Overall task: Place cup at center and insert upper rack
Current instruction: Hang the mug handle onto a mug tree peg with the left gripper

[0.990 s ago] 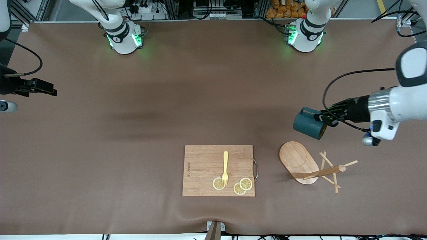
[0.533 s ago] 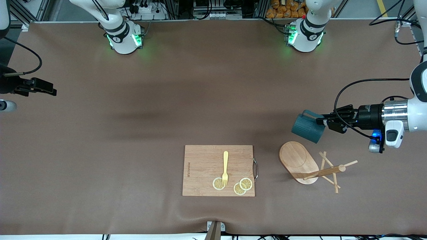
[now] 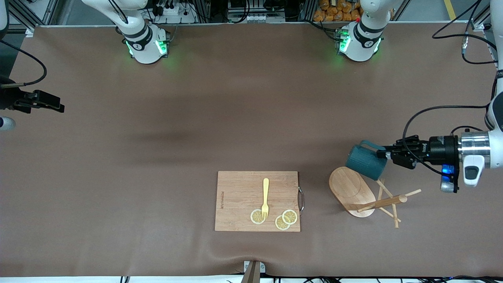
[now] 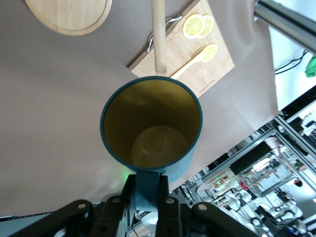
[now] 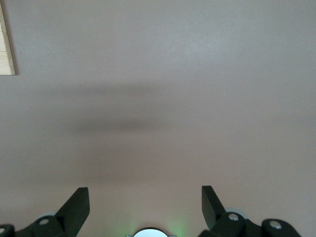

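The dark teal cup [image 3: 364,162] hangs tilted in my left gripper [image 3: 383,154], which is shut on its loop handle, over the table next to the edge of the upper rack's oval base [image 3: 351,188]. The rack stands upright, with its post [image 3: 383,202] and pegs rising from the base. In the left wrist view the cup [image 4: 150,123] shows its yellowish inside, with the left gripper [image 4: 148,190] on the handle and the rack's post [image 4: 159,39] past the rim. My right gripper [image 3: 55,105] waits open and empty at the right arm's end; its own view shows it [image 5: 145,207] over bare table.
A rectangular wooden cutting board [image 3: 239,188] with a metal handle lies near the front-camera edge, at mid-table. A yellow fork [image 3: 265,196] and three lemon slices [image 3: 289,216] lie on it. The brown mat [image 3: 235,118] covers the table.
My left gripper has carried the cup from over bare table to right next to the rack's base, and its wrist has turned. The right arm has barely moved.
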